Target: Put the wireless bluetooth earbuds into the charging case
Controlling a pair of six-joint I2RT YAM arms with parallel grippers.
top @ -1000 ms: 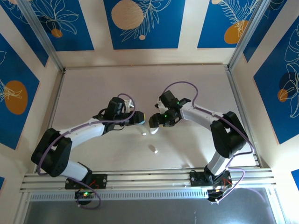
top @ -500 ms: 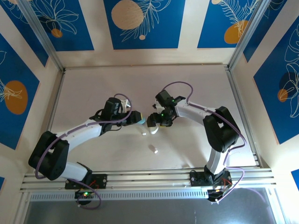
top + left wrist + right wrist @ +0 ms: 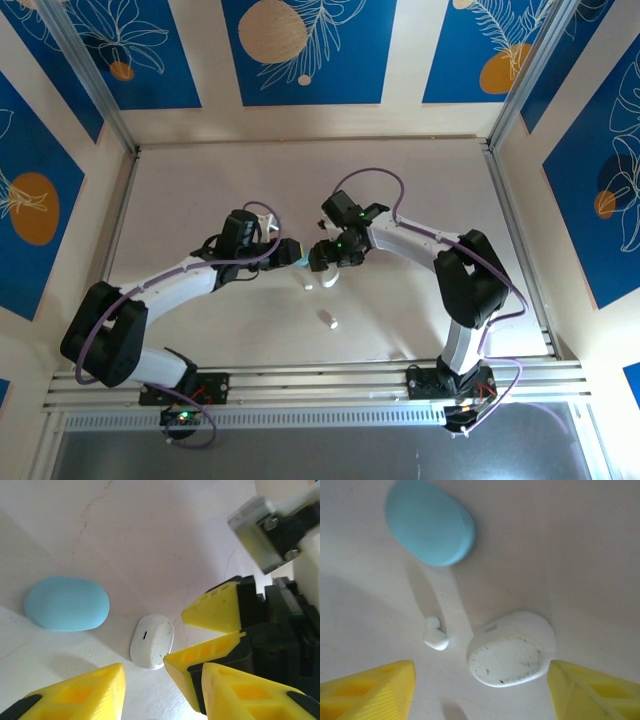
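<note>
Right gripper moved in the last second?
Yes. The right gripper has shifted left in the top view, judged against the loose earbud.

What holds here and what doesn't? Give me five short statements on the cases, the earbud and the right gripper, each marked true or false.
1. The blue case is closed. True.
2. The white case stands open with an earbud inside. False: it is shut and lies on the table.
3. A white earbud lies on the table beside the white case, apart from it. True.
4. The right gripper is shut on the blue case. False: it is open, with one finger on either side of the white case.
5. The blue case is stacked on the white case. False: they lie apart on the table.
</note>
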